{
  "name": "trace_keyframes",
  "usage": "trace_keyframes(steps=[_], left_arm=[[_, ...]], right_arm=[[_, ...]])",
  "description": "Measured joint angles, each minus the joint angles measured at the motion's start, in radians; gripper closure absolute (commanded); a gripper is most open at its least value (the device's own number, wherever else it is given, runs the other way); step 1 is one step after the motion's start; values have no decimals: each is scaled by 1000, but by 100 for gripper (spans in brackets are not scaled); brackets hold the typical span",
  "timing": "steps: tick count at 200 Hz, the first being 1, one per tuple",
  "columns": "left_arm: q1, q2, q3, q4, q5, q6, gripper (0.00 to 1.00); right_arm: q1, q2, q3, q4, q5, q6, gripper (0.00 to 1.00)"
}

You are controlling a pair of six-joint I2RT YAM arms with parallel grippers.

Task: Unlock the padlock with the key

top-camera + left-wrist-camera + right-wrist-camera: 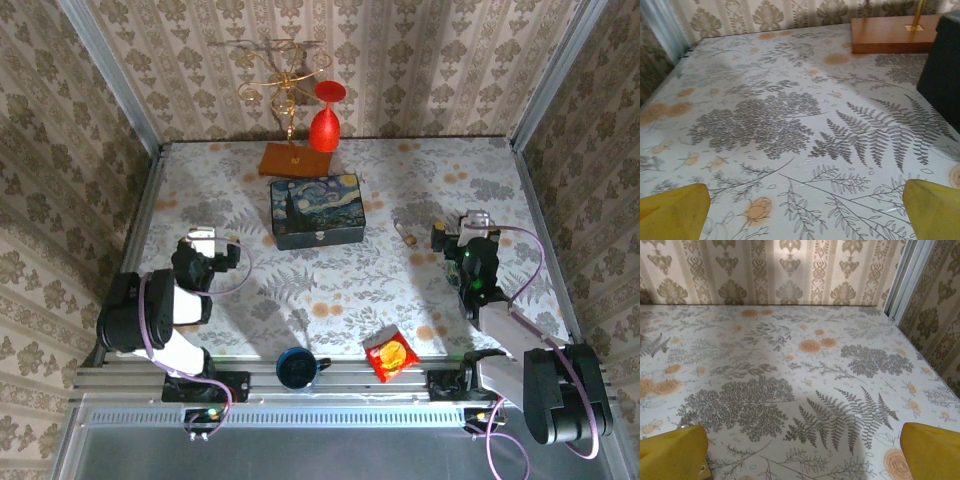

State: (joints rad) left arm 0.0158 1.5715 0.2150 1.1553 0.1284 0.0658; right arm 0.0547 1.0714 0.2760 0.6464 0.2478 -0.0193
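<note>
Your left gripper (800, 215) and right gripper (800, 455) both stand wide open, empty. The tiny padlock (405, 235) lies on the table (330, 290) between the dark-blue box (315, 210) and the right gripper; a clumsy finger could skid it away, and the key is too small to spot.

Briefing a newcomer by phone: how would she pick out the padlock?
Find the dark-blue painted box mid-table on the floral cloth. To its right, apart from it, lies the tiny pale brass-coloured padlock. It is far smaller than the box and is not the box's silver front clasp.
</note>
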Motion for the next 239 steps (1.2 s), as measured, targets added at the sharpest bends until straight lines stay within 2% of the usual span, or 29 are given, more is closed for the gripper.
trace_keyframes(steps=[52, 132, 158, 183, 215, 239], left_arm=[[43, -1, 142, -109, 149, 17, 0], [56, -1, 142, -142, 175, 16, 0], [56, -1, 142, -144, 175, 16, 0], [56, -1, 142, -148, 176, 16, 0], [56, -1, 142, -155, 176, 16, 0], [56, -1, 142, -158, 176, 16, 0]], right_arm=[[-2, 124, -49, 170, -47, 20, 0], [-18, 452, -52, 455, -129, 32, 0], [-55, 463, -57, 489, -153, 63, 0], [-93, 459, -27, 449, -147, 103, 0], [-63, 459, 98, 306, -161, 93, 0], [-58, 459, 131, 268, -211, 76, 0]])
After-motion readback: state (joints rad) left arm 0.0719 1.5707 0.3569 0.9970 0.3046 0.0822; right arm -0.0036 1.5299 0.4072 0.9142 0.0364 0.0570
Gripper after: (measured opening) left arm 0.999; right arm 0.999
